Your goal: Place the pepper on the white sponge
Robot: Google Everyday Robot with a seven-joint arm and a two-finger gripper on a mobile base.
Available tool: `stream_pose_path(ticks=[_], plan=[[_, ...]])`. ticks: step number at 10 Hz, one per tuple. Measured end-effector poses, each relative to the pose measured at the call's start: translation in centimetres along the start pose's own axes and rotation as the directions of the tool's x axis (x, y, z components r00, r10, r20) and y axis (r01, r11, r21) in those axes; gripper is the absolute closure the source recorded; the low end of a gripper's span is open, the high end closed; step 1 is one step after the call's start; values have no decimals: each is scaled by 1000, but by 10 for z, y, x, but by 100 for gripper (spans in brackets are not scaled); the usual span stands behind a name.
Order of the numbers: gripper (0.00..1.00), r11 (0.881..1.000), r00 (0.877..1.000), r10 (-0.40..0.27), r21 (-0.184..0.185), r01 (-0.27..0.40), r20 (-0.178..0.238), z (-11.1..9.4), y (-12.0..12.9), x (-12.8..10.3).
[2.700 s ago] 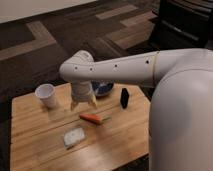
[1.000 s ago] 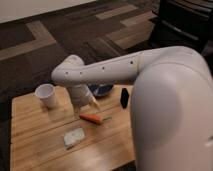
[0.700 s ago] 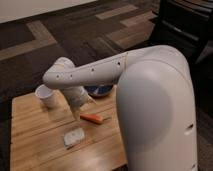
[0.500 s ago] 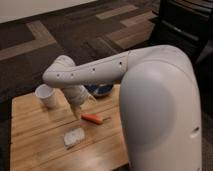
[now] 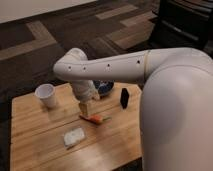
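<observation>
Pincer (image 5: 85,108) points down over table (image 5: 30,130), tip right at left end of pepper (image 5: 95,119); its fingers are apart. Pepper lies flat near middle of table, orange body, green stem toward right. Sponge (image 5: 74,136) lies flat on table, nearer camera and left of pepper, close but apart. Cup (image 5: 46,95) upright at far left of table. Blue bowl (image 5: 106,88) behind pincer, partly hidden by arm (image 5: 110,67). Black object (image 5: 124,98) stands right of pepper, apart. Arm reaches in from right
</observation>
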Motion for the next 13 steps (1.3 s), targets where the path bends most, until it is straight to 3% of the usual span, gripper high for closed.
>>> stream_pose_path(ticks=[3,5,7,10,13], plan=[[35,1000,1000,-6,12,6,-2,2,-2,0],[35,994,994,-93,53,90,50,22,-7,-19],[35,985,981,-161,78,153,107,33,-4,-37],[35,978,964,-203,73,193,173,54,2,-49],[35,968,947,-251,59,244,199,78,1,-54]])
